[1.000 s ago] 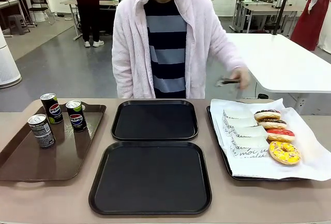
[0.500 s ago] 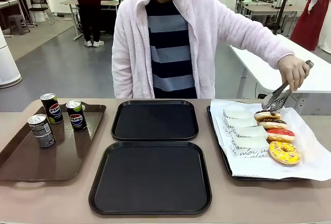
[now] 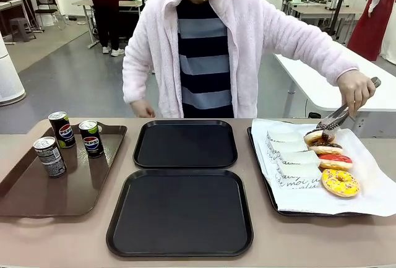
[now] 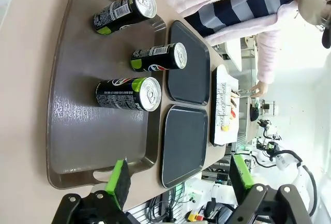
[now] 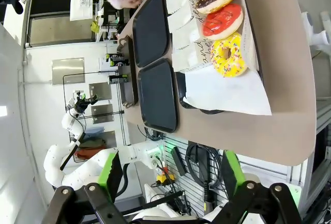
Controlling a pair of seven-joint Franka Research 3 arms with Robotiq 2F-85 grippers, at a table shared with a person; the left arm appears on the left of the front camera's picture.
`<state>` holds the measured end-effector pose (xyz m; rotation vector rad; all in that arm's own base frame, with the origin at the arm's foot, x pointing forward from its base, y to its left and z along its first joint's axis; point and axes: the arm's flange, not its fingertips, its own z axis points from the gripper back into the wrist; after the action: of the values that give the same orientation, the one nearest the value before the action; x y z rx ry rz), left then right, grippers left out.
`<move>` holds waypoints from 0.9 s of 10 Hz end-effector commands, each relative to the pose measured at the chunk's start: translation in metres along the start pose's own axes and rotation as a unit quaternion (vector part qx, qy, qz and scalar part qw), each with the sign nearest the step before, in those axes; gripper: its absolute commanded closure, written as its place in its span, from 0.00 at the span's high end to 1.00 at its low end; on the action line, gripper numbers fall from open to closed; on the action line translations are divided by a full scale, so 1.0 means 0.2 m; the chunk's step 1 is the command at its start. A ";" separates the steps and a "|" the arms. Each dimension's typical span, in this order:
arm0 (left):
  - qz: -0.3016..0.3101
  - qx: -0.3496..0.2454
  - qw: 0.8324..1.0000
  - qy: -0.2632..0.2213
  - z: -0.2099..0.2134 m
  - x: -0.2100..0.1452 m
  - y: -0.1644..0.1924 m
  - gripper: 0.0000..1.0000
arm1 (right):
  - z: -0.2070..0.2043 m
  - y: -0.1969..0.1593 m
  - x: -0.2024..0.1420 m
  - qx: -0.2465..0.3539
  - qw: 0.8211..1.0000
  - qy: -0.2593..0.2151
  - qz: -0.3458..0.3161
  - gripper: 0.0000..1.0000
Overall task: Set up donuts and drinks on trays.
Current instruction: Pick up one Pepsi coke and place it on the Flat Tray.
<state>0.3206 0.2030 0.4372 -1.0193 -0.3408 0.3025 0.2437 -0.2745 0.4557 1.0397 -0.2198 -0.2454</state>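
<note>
In the last second the person's tongs [image 3: 337,119] came down onto the top donut [image 3: 317,137] at the right of the frame; the black trays [image 3: 179,215] stayed bare, and we kept left gripper [image 4: 180,177] and right gripper [image 5: 170,175] wide, holding nothing

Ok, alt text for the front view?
A person across the table holds metal tongs to the farthest donut of four on a paper-lined tray at right. Two empty black trays lie in the middle; three cans stand on a brown tray at left.
</note>
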 end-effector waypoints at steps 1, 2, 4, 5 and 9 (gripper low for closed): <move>0.000 -0.004 1.000 -0.012 0.00 0.01 0.00 1.00 | 0.01 0.00 0.01 0.011 1.000 -0.003 0.006 1.00; 0.000 0.000 1.000 0.000 0.00 0.00 0.00 1.00 | 0.01 0.00 0.01 0.011 1.000 -0.003 0.006 1.00; -0.056 0.094 0.994 0.014 -0.01 -0.05 -0.22 1.00 | 0.01 0.00 0.01 0.011 1.000 -0.003 0.006 1.00; -0.082 0.145 0.985 0.039 -0.08 -0.02 -0.38 1.00 | 0.01 0.00 0.01 0.011 1.000 -0.003 0.006 1.00; -0.113 0.334 0.933 0.071 -0.45 0.10 -0.60 1.00 | 0.01 0.00 0.01 0.011 1.000 -0.003 0.006 1.00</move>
<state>0.3709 0.0858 0.5152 -0.4114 -0.2499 0.0918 0.2428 -0.2757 0.4557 1.0397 -0.2192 -0.2495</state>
